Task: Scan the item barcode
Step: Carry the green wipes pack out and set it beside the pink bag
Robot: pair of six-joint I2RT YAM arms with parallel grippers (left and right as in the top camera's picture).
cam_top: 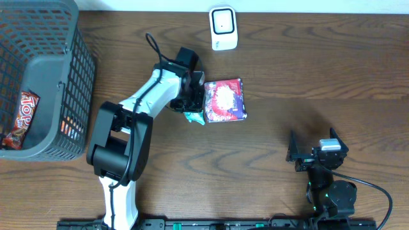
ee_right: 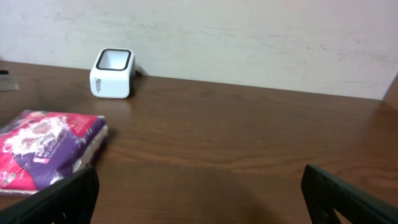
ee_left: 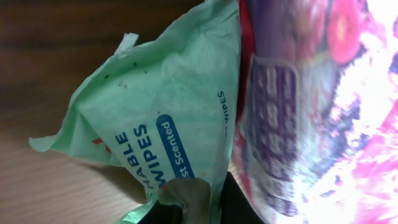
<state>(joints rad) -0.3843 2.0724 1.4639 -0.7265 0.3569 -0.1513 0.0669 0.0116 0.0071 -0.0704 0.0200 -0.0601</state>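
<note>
Green wipes pack is pinched tight in the left gripper mid-table, right against a purple bag at its 3 o'clock. Scanner sits at 12. Right gripper gapes wide at 5.

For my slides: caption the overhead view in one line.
Left gripper pinches a green wipes pack beside a purple packet, near the white scanner; right gripper sits open.

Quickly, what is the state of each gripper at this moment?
Left gripper: closed, holding the edge of the green wipes pack.
Right gripper: open, holding nothing.
</note>
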